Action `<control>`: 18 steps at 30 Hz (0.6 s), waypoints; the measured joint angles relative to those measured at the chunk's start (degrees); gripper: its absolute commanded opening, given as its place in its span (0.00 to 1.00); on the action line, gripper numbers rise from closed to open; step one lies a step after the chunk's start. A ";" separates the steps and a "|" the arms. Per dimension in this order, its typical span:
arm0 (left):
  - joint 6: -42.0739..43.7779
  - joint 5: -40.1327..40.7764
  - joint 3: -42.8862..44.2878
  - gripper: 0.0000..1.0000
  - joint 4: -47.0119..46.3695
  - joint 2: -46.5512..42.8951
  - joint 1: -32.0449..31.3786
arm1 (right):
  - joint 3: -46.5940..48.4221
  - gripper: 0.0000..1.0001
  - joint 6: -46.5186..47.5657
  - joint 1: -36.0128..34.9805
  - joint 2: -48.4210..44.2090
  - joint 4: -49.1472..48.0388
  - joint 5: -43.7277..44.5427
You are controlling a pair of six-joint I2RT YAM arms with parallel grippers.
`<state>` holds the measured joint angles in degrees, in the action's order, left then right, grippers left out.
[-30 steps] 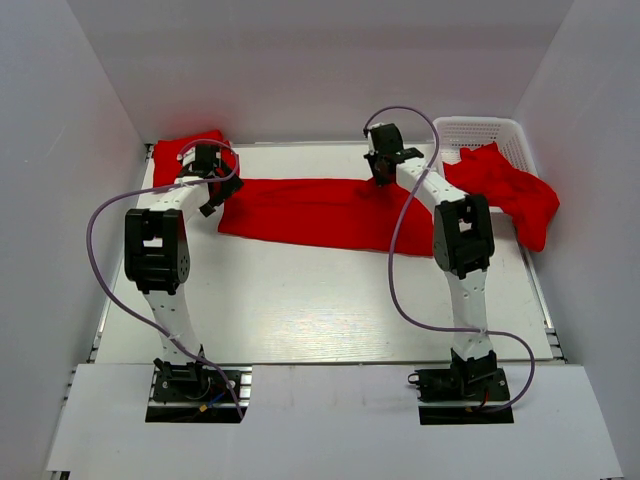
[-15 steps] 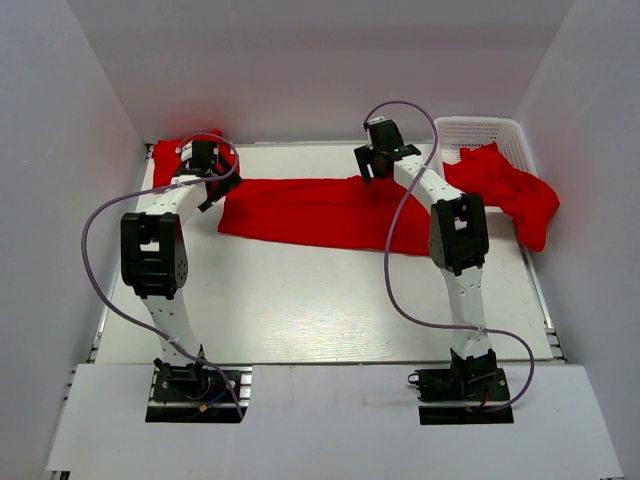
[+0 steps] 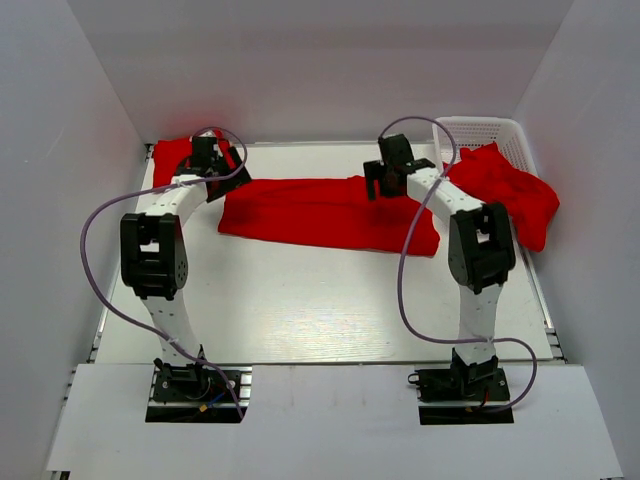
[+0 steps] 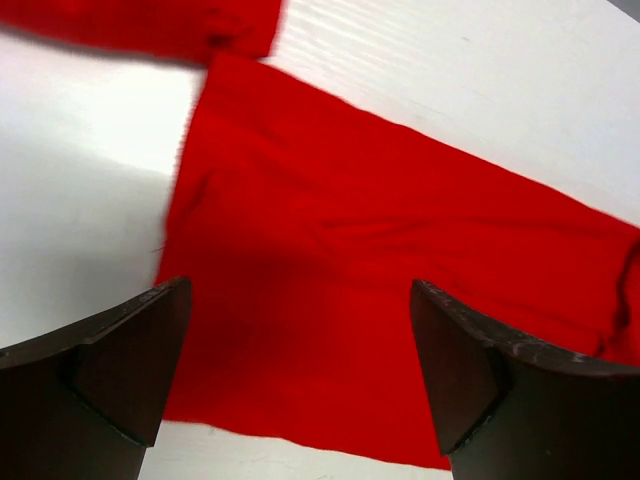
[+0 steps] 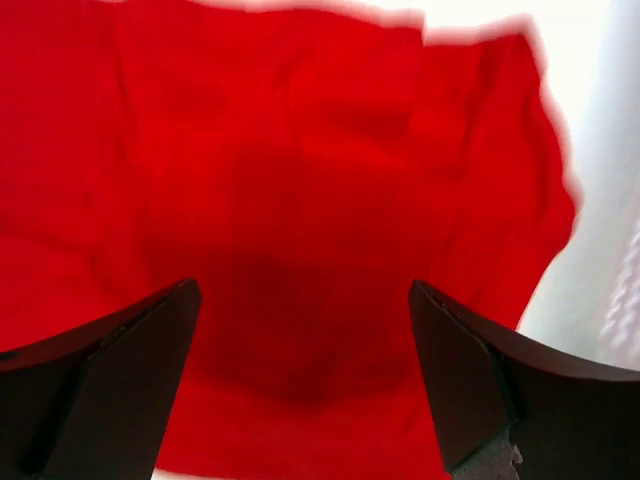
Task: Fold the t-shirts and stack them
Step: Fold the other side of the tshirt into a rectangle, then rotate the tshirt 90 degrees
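Observation:
A red t-shirt (image 3: 325, 212) lies folded into a long strip across the back middle of the table. My left gripper (image 3: 225, 170) hangs open over its left end; in the left wrist view the cloth (image 4: 400, 260) fills the space under the open gripper (image 4: 300, 290). My right gripper (image 3: 385, 185) hangs open over the strip's right part, with red cloth (image 5: 300, 200) below its gripper (image 5: 302, 287) and nothing held. A second red t-shirt (image 3: 178, 152) lies at the back left corner. More red t-shirts (image 3: 510, 190) drape out of the basket.
A white plastic basket (image 3: 480, 130) stands at the back right corner, against the white side wall. White walls close in the table on the left, back and right. Purple cables loop off both arms.
My right gripper has opened, let go of the shirt's back edge and shifted a little toward the front. The left gripper stayed open and moved slightly.

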<state>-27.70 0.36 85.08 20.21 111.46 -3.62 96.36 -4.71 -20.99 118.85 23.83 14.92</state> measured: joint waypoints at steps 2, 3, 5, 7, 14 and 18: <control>1.57 -3.23 1.07 1.00 -0.96 1.33 -0.20 | -4.39 0.90 -2.38 -0.02 -2.62 0.31 -1.25; 2.23 -4.70 2.14 1.00 -1.29 2.62 -0.28 | -6.34 0.90 -3.54 0.00 -3.50 0.20 -1.84; 3.17 -6.64 4.00 1.00 -1.42 5.16 -0.57 | -9.70 0.90 -5.66 0.00 -4.55 0.02 -2.93; 3.87 -8.22 5.11 1.00 -1.49 8.13 -1.03 | -12.07 0.90 -7.43 0.00 -4.61 -0.04 -3.65; 5.14 -8.63 -3.34 1.00 -3.93 7.13 -2.38 | -12.63 0.90 -13.00 0.48 -2.38 1.27 -4.72; 4.35 -7.63 -15.13 1.00 -5.38 -1.05 -3.37 | -5.60 0.90 -14.05 1.49 2.99 2.89 -5.62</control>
<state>-23.35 -7.27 69.95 14.83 110.41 -6.98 90.76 -18.76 -19.51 121.84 26.72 9.30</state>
